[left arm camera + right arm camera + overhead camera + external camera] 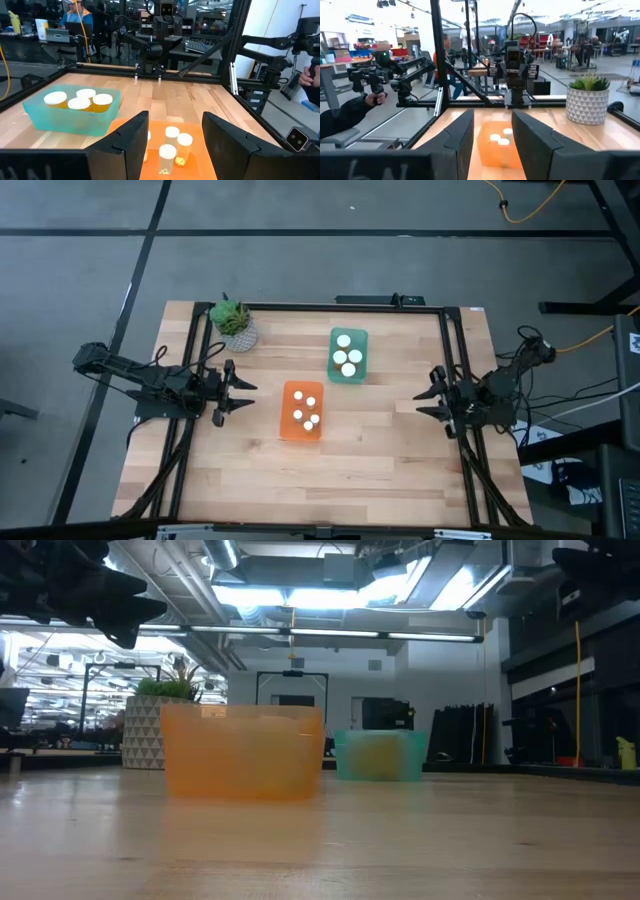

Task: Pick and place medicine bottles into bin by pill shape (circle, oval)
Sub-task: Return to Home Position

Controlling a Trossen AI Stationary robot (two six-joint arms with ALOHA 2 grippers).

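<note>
1. Sorting looks done from my console: every small white-capped medicine bottle (pixel 307 409) I can find sits in a bin. Five are in the translucent orange plastic bin (pixel 300 434) at mid-table and four in the translucent teal plastic bin (pixel 360 340) just beyond it. None stands on the pale wooden table (pixel 380 470).
2. The left gripper (pixel 246 393) hangs near the orange bin with its fingers apart and empty. The right gripper (pixel 420 402) sits well apart at the opposite side, likewise spread and empty.
3. To home cleanly, I would raise each arm first, then fold it back, so the left fingers cannot clip the orange bin's wall.
4. The high view gives the count. The left wrist view adds amber bottle bodies in the teal bin. The low view shows only bin walls and the green potted plant (pixel 148 735); the contents are hazy there, so the pill shapes are probably beyond checking.
</note>
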